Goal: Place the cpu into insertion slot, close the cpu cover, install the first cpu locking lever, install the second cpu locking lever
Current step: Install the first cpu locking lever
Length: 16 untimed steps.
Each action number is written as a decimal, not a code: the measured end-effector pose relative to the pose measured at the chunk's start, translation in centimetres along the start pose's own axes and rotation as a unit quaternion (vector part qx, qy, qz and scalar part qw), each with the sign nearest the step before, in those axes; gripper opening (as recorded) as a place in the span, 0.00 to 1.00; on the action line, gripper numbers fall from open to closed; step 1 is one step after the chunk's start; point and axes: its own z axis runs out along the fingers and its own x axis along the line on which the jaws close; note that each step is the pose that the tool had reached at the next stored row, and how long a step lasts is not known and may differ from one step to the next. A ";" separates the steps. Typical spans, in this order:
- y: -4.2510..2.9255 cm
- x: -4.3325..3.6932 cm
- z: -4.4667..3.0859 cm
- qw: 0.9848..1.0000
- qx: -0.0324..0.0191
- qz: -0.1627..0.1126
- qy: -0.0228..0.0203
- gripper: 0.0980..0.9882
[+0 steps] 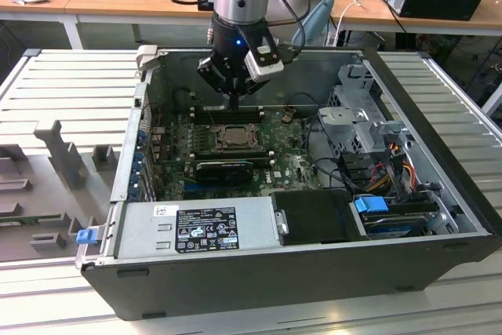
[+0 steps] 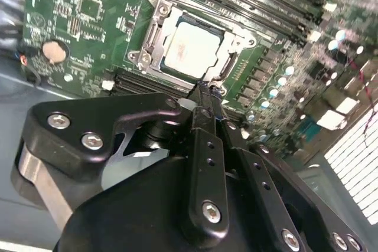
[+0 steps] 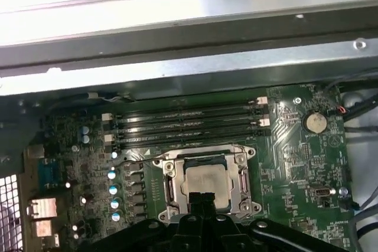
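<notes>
The cpu (image 2: 190, 49) lies flat in the insertion slot (image 2: 155, 35) on the green board, its pale metal face showing through the window of the cpu cover (image 2: 233, 39). The silvery cover lies down flat around the chip. In the first wrist view the cpu (image 3: 208, 180) sits inside the cover (image 3: 239, 172) just beyond the fingertips. My gripper (image 2: 207, 94) hangs a little above the slot's edge, shut, its fingers pressed together with nothing between them. In the exterior view the gripper (image 1: 233, 104) hovers just behind the slot (image 1: 232, 138).
Long black ram slots (image 3: 186, 125) run beside the socket. The open computer case has a metal wall (image 1: 149, 76) behind the arm, a power supply (image 1: 196, 227) in front, and drive cages with cables (image 1: 369, 127) at the exterior view's right.
</notes>
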 end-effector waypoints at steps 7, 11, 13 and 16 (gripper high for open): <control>0.00 0.00 0.10 0.995 0.002 -0.099 0.004 0.01; -0.01 0.08 0.14 0.987 0.003 -0.161 0.006 0.01; -0.05 0.53 0.15 0.987 0.004 -0.163 0.004 0.01; -0.12 1.29 0.16 0.987 0.004 -0.163 0.002 0.01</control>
